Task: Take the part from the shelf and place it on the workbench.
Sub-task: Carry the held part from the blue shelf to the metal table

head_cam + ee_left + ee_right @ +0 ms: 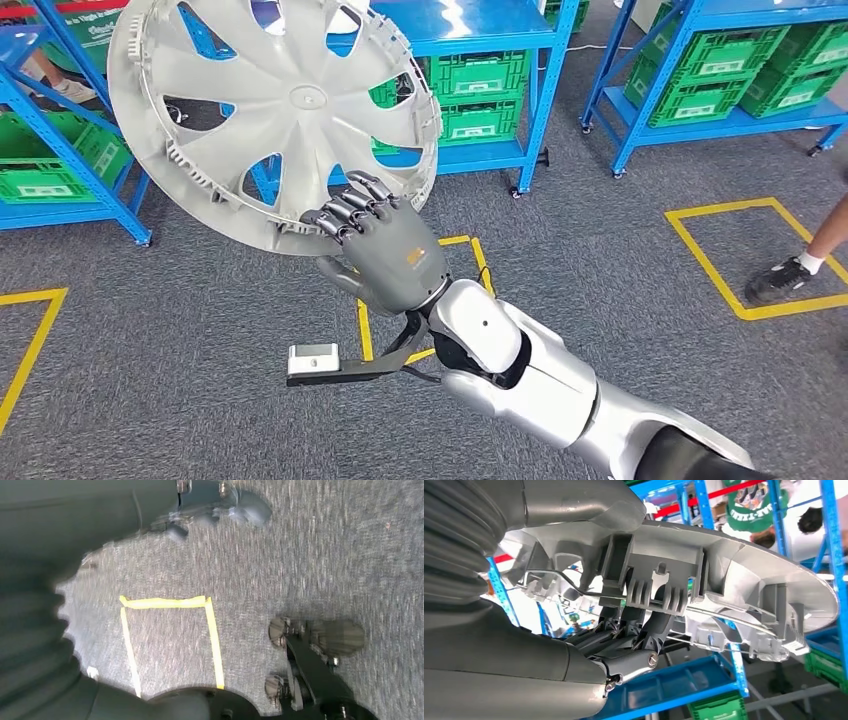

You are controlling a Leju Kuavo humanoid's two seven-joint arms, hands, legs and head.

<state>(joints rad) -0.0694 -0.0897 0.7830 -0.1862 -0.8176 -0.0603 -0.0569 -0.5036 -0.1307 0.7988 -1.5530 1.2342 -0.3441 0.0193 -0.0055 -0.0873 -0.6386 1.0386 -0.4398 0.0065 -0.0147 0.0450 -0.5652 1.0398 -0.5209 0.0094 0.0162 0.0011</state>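
Above the grey carpet, the right hand (375, 240) holds a silver wheel cover (270, 110) by its lower rim, fingers (350, 205) curled over the edge, raised before blue shelves (500, 90) with green crates (480, 100). Left hand's fingers: cannot tell.

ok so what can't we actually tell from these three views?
- Left hand: left wrist view is motion-blurred and the hand is a dark mass at the edge; open or shut unclear.
- Wheel cover: its top is cut off by the head view's edge.
- Workbench: nowhere visible.
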